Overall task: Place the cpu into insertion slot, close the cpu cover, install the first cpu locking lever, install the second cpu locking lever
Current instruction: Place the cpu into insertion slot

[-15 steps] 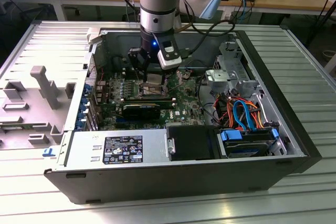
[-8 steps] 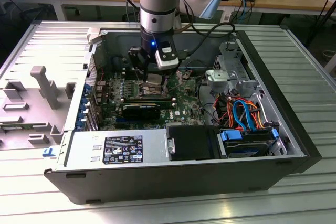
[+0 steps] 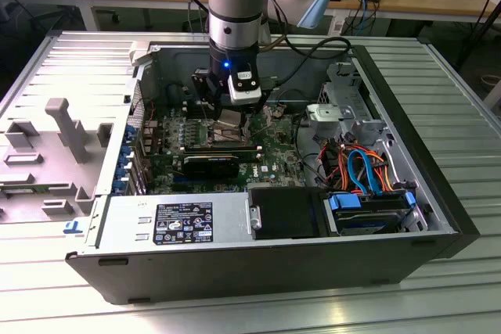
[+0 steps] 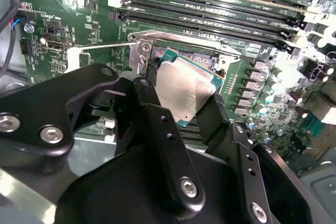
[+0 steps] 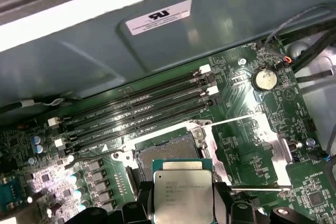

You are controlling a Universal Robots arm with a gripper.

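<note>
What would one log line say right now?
claw: shut on cpu | cpu: over insertion slot, unseated | cpu cover: open

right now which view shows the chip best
The first wrist view: the chip turns its silver top to the camera, by the open socket. The second wrist view shows it at a slant, partly behind the black fingers. The exterior view sees it from far, tucked under the gripper.

Matt silver metal cpu (image 5: 182, 192)

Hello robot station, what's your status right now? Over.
Gripper shut on the cpu. It hangs over the insertion slot, not seated. The cpu cover stands open; slot looks unobstructed.
</note>
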